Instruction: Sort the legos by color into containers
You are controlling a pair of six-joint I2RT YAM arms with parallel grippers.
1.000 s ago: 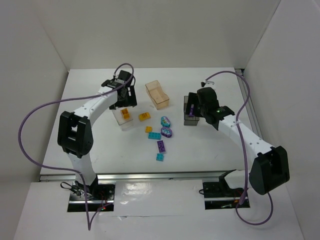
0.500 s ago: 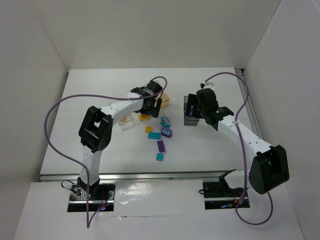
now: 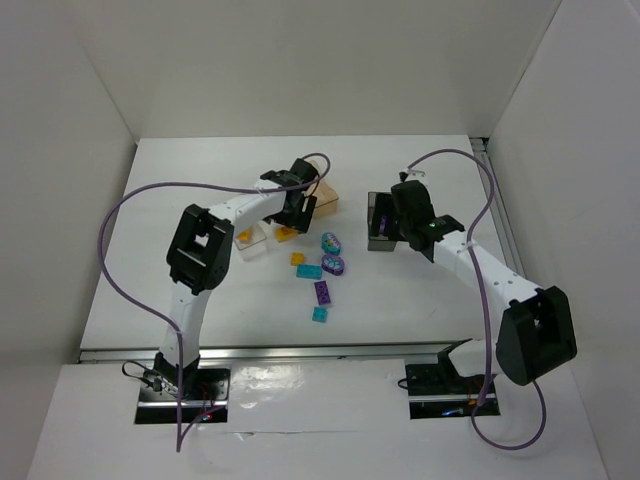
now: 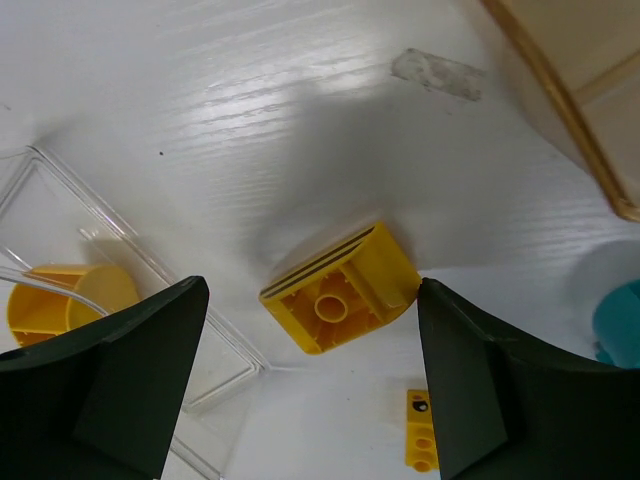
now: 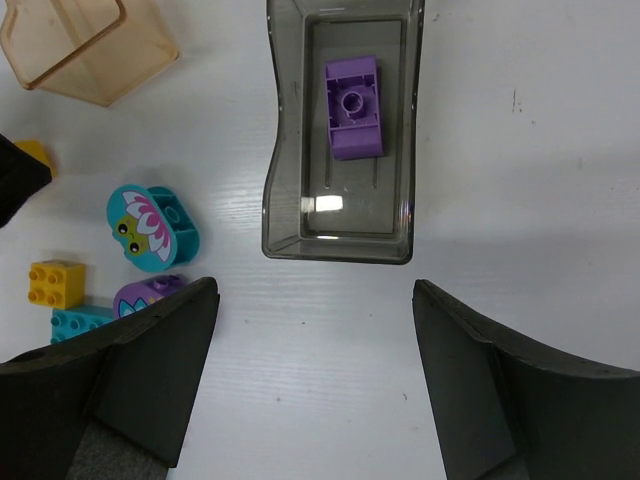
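My left gripper (image 3: 293,207) is open and hangs just above an upturned yellow brick (image 4: 340,290), which lies between the jaws on the table (image 4: 300,120) beside the clear bin (image 4: 150,272). That bin (image 3: 252,247) holds one yellow brick (image 4: 60,300). My right gripper (image 3: 402,216) is open and empty, above the table just short of the dark grey bin (image 5: 340,246), which holds a purple brick (image 5: 353,106). The peach bin (image 5: 85,45) is empty. More legos lie in the middle: a teal oval (image 3: 330,242), a purple oval (image 3: 334,264) and a small yellow brick (image 3: 298,259).
A teal brick (image 3: 308,271), a purple brick (image 3: 324,292) and a small teal brick (image 3: 320,314) lie nearer the front. The peach bin (image 3: 325,197) stands right beside the left gripper. White walls close in the table on three sides.
My left arm has swung right from over the clear bin to the yellow brick next to the peach bin. The right arm has hardly moved.
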